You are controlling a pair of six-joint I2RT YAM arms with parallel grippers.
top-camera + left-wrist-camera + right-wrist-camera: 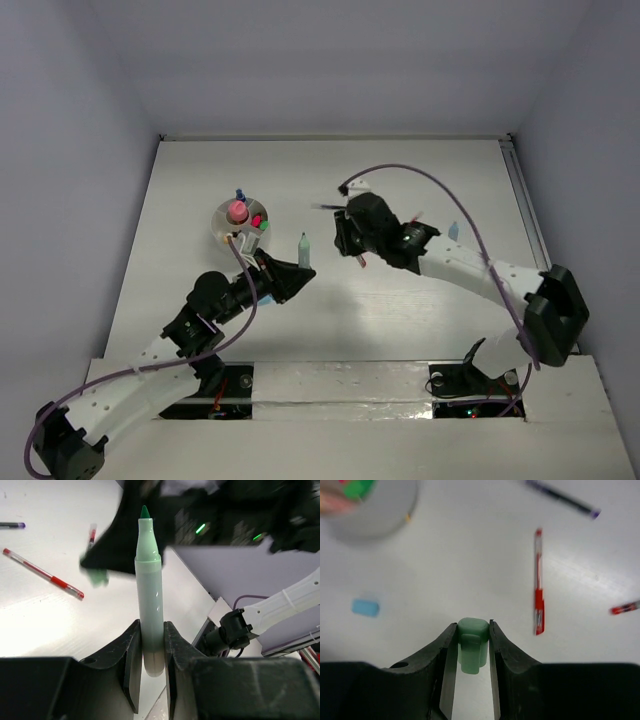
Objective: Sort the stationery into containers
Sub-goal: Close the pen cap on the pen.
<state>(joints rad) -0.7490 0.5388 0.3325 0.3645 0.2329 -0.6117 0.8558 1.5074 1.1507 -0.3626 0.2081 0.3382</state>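
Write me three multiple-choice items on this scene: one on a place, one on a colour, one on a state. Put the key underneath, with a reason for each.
1. Relative to the white cup, the light-blue eraser lies: A inside it; B outside it, on the table; C underneath it.
2. The marker held in the left pincer is: A pink; B orange; C mint green.
3. That marker's tip is: A bare; B capped; C wrapped in tape.

Key:
1 B, the right wrist view shows the eraser alone on the tabletop, apart from the cup.
2 C, its barrel is pale green in the left wrist view.
3 A, the green nib is exposed, and the right pincer is closed on a green cap.
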